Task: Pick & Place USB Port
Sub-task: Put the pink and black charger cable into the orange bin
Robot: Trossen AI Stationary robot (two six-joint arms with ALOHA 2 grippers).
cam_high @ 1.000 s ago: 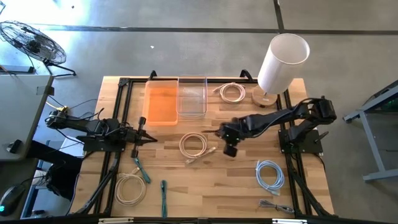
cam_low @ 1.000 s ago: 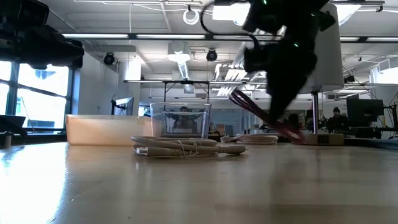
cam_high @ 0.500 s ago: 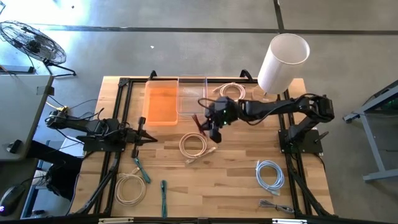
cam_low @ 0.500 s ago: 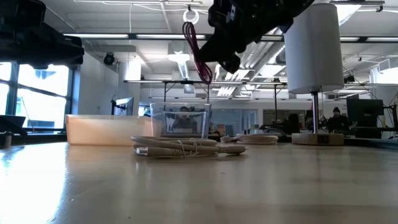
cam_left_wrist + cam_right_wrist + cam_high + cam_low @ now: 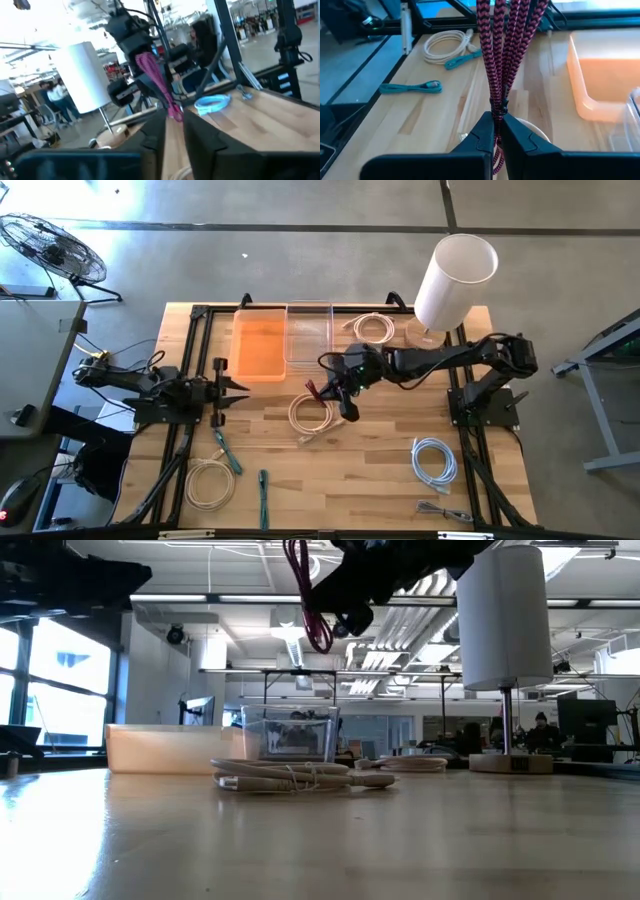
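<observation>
1. Centrally, the right tool [image 5: 497, 131] hangs above the middle of the worktop [image 5: 380, 480], its two dark fingers pinched together on a bundled red-and-black braided cable [image 5: 506, 50]; this bundle is the task's thing, carried in the air and touching nothing below.
2. Risk one: the grip holds only a narrow waist of the bundle, so a quick swing may let the strands slide out and drop onto the white coiled cable [image 5: 310, 413] lying just beneath.
3. Risk two: loose loops trail from the fingers and may snag the rim of the clear bin [image 5: 308, 335] or the orange bin [image 5: 260, 345], both near, if the carry passes low.
4. Appearance of the cable: a zig-zag weave in red and black, several strands doubled over and gathered at one point, limp and springy by the look of it; no plug end can be made out.
5. Outward, the left tool [image 5: 235, 388] rises, opening, over the worktop's left part, well apart, fingers slightly parted and empty; green cables [image 5: 228, 452] lie nearer the front.
</observation>
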